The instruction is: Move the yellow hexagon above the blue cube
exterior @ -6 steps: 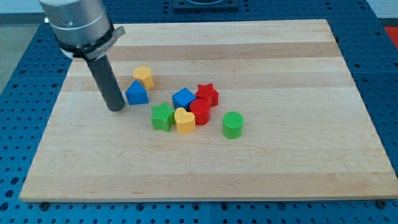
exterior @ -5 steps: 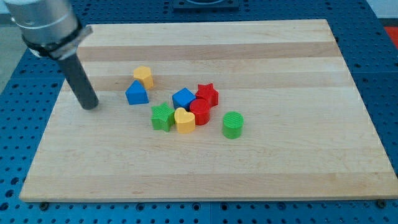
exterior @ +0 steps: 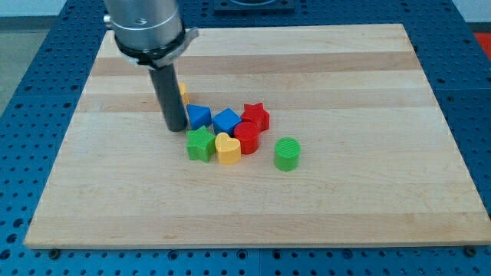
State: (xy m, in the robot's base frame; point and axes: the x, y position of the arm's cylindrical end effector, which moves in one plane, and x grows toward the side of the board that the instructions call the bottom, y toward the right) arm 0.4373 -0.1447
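The yellow hexagon (exterior: 183, 93) is mostly hidden behind my rod, only its right edge showing. The blue cube (exterior: 226, 121) sits right of centre-left in the cluster. My tip (exterior: 176, 127) rests on the board just left of a blue triangular block (exterior: 199, 116), touching or nearly touching it, and just below the yellow hexagon. The blue triangular block lies between my tip and the blue cube.
A red star (exterior: 256, 116) and a red cylinder (exterior: 246, 137) sit right of the blue cube. A green star (exterior: 200, 143), a yellow heart (exterior: 227, 148) and a green cylinder (exterior: 287, 153) lie below. The wooden board (exterior: 345, 84) sits on a blue pegboard.
My tip swung out to the left, then came back right to the blue triangular block. That block has shifted right, close to the blue cube. The yellow hexagon is now behind my rod.
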